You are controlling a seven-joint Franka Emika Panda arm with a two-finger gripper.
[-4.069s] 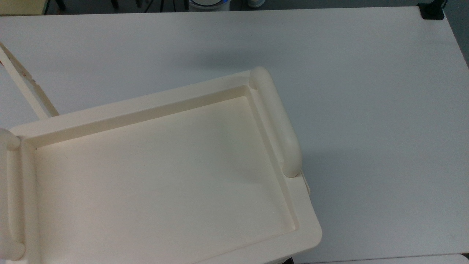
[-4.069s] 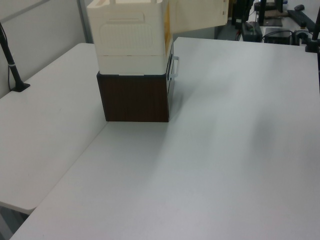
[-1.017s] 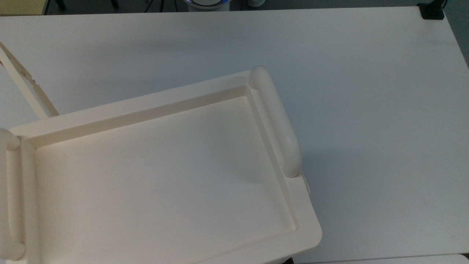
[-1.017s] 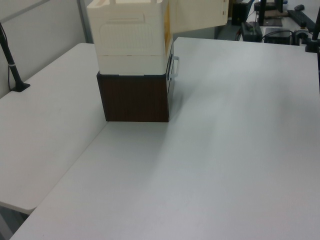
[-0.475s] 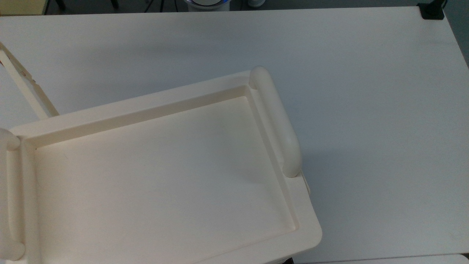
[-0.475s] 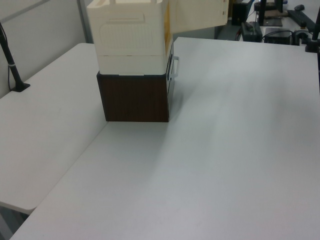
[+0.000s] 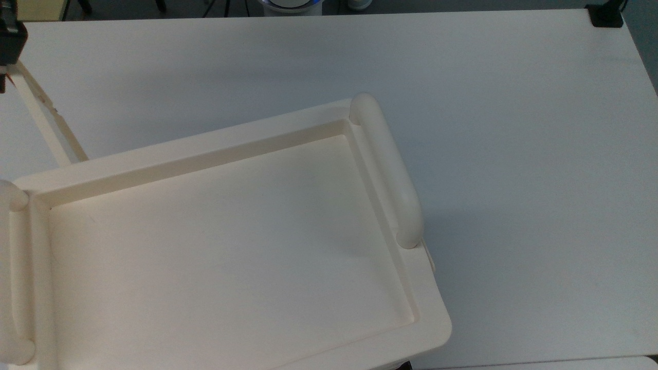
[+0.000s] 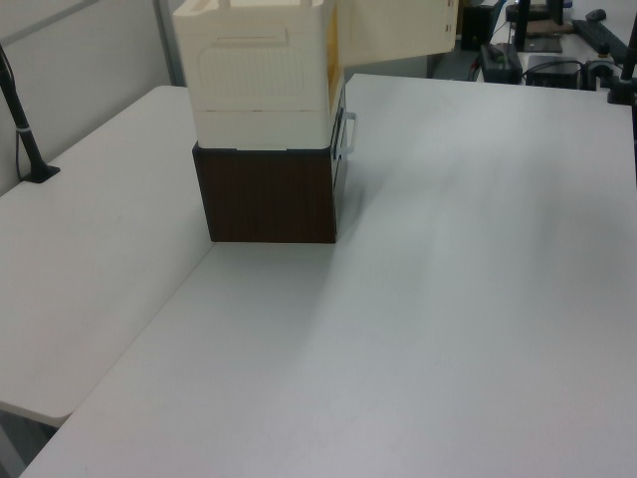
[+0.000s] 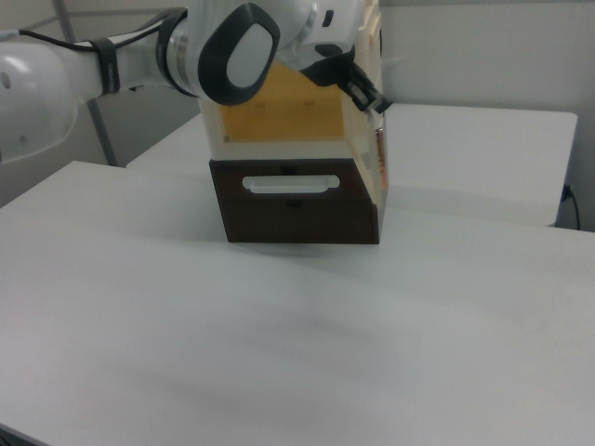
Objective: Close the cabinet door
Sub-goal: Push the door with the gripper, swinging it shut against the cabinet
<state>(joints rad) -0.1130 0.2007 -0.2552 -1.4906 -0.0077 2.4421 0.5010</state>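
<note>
The cabinet door (image 7: 45, 116) stands open as a thin cream panel, seen edge-on at the top view's far left and hinged at the cabinet's back left corner. In the left view the cabinet door (image 8: 393, 28) juts out to the right of the cream cabinet (image 8: 261, 70). In the right view the cabinet door (image 9: 376, 139) hangs edge-on at the right of the yellow opening (image 9: 279, 113). My gripper (image 9: 361, 86) is up against the door's upper outer edge, and its black tip (image 7: 7, 35) shows at the door's far end in the top view.
The cabinet's recessed tray top (image 7: 216, 241) has rounded bar handles (image 7: 386, 169) at both ends. Below it is a dark brown drawer (image 9: 296, 212) with a white handle (image 9: 288, 184). The cabinet stands on a wide white table (image 8: 468, 299). My white arm (image 9: 139, 58) reaches in from the right view's left.
The gripper's black tip has come into the top view's upper left corner. The door's free end has swung a little toward the top view's right.
</note>
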